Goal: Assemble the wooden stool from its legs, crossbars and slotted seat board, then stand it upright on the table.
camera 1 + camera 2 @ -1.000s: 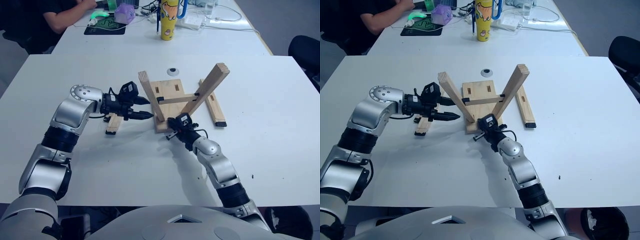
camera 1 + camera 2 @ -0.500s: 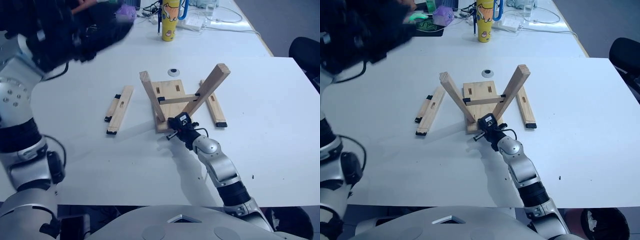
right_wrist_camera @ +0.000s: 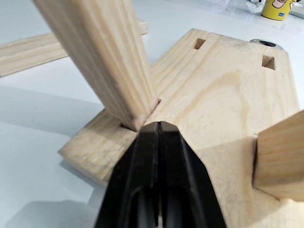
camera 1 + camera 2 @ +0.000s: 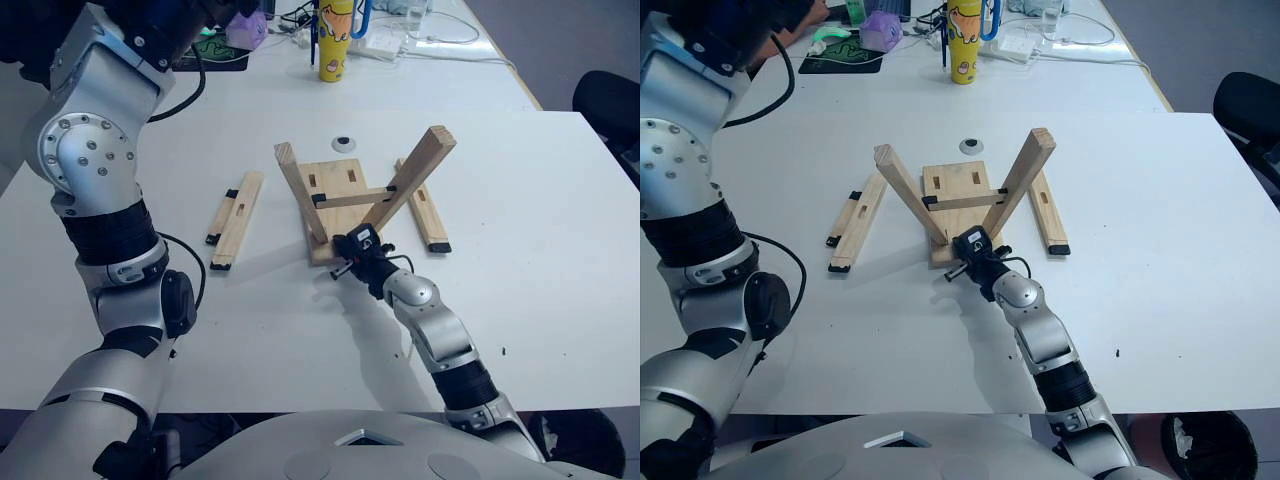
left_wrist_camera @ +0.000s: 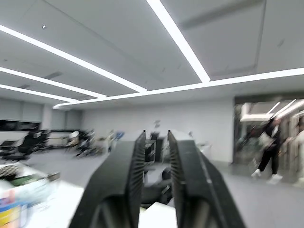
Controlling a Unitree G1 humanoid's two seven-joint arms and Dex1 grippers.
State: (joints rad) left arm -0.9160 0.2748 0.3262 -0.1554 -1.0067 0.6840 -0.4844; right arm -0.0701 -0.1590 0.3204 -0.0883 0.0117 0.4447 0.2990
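Partly, right tool (image 3: 159, 127) hides seat board (image 3: 223, 85) edge.

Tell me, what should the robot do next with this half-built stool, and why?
Probably lower the raised left gripper to the loose leg lying left of the seat board and take it. Only two legs stand in the board, two slots are empty, and the right gripper rests shut on the board's near end.

White table (image 4: 560, 250), 2nd desk (image 4: 450, 85) behind, strip lights (image 5: 175, 38) overhead
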